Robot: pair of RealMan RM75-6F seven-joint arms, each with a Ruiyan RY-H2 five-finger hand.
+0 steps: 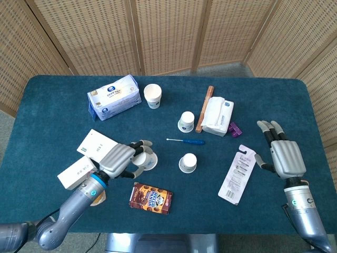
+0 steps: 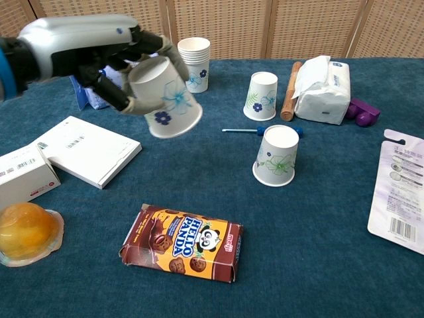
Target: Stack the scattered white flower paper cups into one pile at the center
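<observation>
Left hand [image 1: 120, 159], as we see it in the head view, grips a white flower paper cup [image 1: 145, 159] held clear of the blue table [image 1: 52, 105], its mouth tilted to the right; right hand [image 1: 283, 153] is held up at the far right with fingers extended and apart, holding nothing, beside a blister pack [image 1: 237, 174]. Two inverted cups stand near the centre, one [image 1: 187, 162] nearer us and one [image 1: 186, 120] farther, with a screwdriver [image 1: 186, 140] between them. A stack of upright cups [image 1: 152, 96] stands just right of a tissue pack [image 1: 114, 96]. In the chest view, we see the left hand [image 2: 86, 53] at upper left, fingers wrapped round the raised cup [image 2: 165, 98], which is tilted with its open rim down and to the right, above the table and in front of the stack [image 2: 194, 63]. The near inverted cup [image 2: 277, 156] sits right of centre; a Hello Panda box [image 2: 182, 242] lies near us.
</observation>
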